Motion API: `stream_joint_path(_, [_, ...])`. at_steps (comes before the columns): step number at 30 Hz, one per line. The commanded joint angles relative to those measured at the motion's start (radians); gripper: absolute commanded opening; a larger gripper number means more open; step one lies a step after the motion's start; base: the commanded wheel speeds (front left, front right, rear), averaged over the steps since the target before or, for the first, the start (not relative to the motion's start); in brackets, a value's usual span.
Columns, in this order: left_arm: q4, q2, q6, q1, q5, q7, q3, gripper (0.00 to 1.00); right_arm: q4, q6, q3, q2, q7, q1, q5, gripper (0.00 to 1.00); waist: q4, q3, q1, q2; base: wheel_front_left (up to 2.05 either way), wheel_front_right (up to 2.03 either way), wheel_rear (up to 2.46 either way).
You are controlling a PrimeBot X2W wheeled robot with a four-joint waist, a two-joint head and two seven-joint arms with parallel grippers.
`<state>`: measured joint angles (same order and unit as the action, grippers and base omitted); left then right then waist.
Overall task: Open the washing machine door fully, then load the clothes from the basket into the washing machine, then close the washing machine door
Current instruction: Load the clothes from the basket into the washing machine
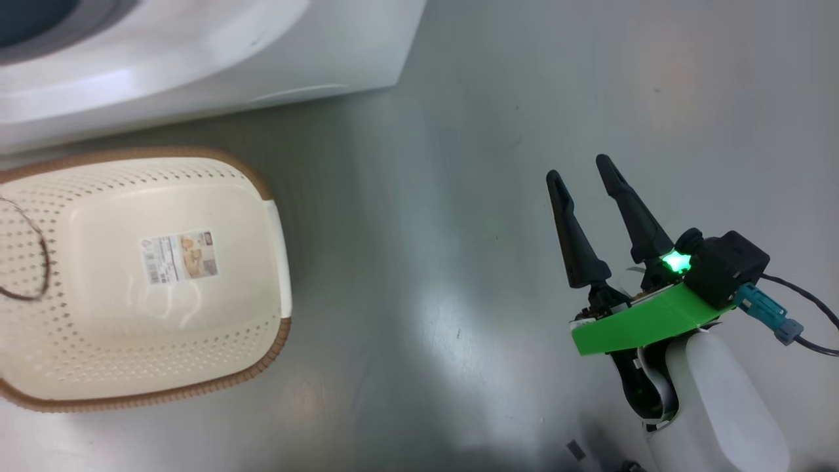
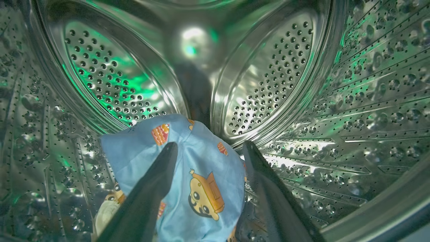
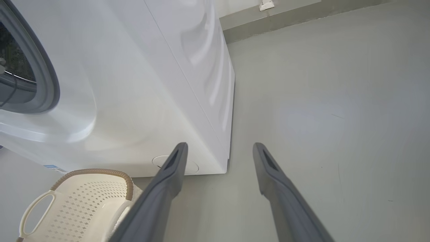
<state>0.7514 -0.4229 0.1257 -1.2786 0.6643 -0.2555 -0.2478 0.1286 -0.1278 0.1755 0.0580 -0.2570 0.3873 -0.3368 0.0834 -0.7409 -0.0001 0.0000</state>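
**Left wrist view.** The left gripper (image 2: 211,145) held its two long dark fingers (image 2: 158,181) apart, clamped on nothing, inside the perforated steel drum (image 2: 268,74). Between and beneath them lay the soft light-blue clothes (image 2: 201,158), printed with orange-brown cartoon bears, on the drum's lower wall. Whether either finger touched the fabric could not be told.

**Head view.** The right gripper (image 1: 578,166), jaws likewise apart and empty, hung above the glossy grey floor (image 1: 426,262). Well apart to its left stood the cream-white perforated plastic basket (image 1: 278,341) with its brown woven-look rim. A printed label (image 1: 178,257) showed on the basket's bottom. Just beyond the basket rose the big white front-loading washing machine (image 1: 196,59), its grey rubber gasket (image 3: 53,87) visible.
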Motion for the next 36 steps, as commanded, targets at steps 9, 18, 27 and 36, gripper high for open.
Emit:
stream_joint_path(9, [-0.147, 0.02, -0.009, 0.205, -0.066, -0.006, 0.11, 1.0, 0.006, -0.003, 0.014, -0.008, -0.005, -0.069, 0.017, 1.0, -0.026, 0.101, 0.0001, 0.0, 0.0, 0.0, 0.0])
stream_joint_path(18, [-0.283, 0.082, -0.005, 0.418, -0.123, -0.006, 0.198, 1.0, 0.025, -0.003, 0.01, -0.008, -0.005, -0.088, 0.019, 1.0, -0.036, 0.182, 0.0001, 0.0, 0.0, 0.0, 0.0])
stream_joint_path(27, [-0.424, 0.145, -0.003, 0.638, -0.195, -0.006, 0.292, 1.0, 0.052, -0.003, 0.012, -0.008, -0.005, -0.121, 0.015, 1.0, -0.043, 0.288, 0.0001, 0.0, 0.0, 0.0, 0.0])
stream_joint_path(36, [-0.541, 0.236, -0.001, 0.853, -0.238, -0.006, 0.392, 1.0, 0.068, -0.003, 0.009, -0.008, -0.005, -0.156, 0.014, 1.0, -0.038, 0.387, 0.0001, 0.0, 0.0, 0.0, 0.0])
